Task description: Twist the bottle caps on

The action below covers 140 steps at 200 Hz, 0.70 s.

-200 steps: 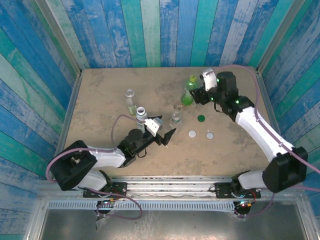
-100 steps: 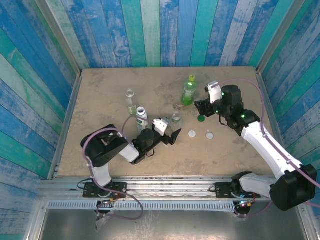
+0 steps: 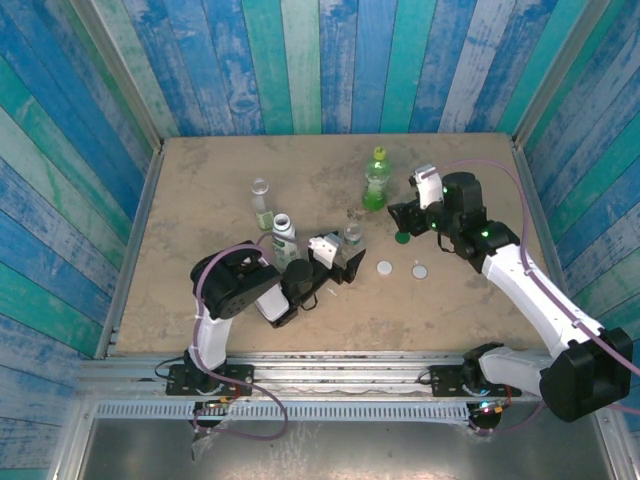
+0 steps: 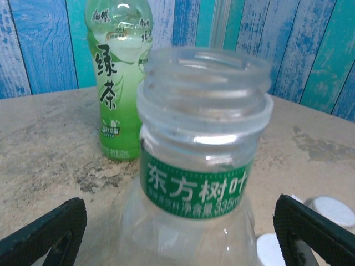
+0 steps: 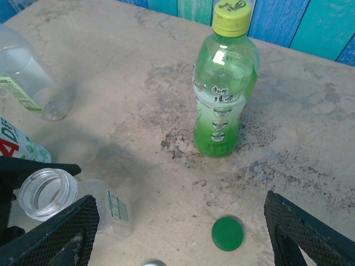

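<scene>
- The left gripper [image 3: 346,262] has its black jaws spread wide on either side of a clear plastic bottle [image 4: 202,166]. The bottle is uncapped, with a threaded neck and a green band label.
- Two flat round white plastic caps [image 3: 385,267] lie on the mottled sandy table [image 3: 200,180] nearby.
- The right gripper [image 3: 403,222] is spread wide and empty above a dark green round cap [image 5: 227,233].
- Beyond it stands a translucent green bottle [image 5: 224,105], upright, wearing a yellow-green cap [image 5: 232,15].

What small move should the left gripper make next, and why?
Probably close the left gripper on the clear bottle: its open fingers stand either side of the bottle's body, apart from it, and the neck has no cap.
</scene>
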Each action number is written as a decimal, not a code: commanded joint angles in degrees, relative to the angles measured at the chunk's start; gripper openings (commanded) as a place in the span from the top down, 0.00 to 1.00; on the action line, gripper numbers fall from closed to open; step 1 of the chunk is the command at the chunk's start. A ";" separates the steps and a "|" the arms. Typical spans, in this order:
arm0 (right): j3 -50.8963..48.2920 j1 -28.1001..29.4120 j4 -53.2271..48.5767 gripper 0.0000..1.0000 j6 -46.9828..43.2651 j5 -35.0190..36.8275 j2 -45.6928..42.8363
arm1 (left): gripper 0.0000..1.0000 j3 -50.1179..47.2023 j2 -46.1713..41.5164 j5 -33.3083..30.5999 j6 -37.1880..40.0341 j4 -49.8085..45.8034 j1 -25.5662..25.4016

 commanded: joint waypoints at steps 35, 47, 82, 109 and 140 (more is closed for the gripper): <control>-0.91 0.21 0.21 0.20 -0.33 0.42 -0.38 | 0.15 1.78 3.98 0.48 1.06 0.84 -0.01; -0.92 0.28 0.23 0.20 -0.26 0.34 -0.38 | 0.16 2.04 4.06 0.48 0.99 0.48 0.07; -0.90 0.21 0.11 0.20 -0.23 0.33 -0.38 | 0.27 2.18 4.42 0.59 0.95 0.69 0.12; -0.82 0.22 0.03 0.20 -0.02 0.47 -0.20 | 0.34 2.18 4.35 1.34 1.19 0.82 0.16; -0.65 0.21 0.12 0.20 0.89 -0.21 -0.29 | 0.44 1.88 4.17 1.93 1.52 1.14 0.16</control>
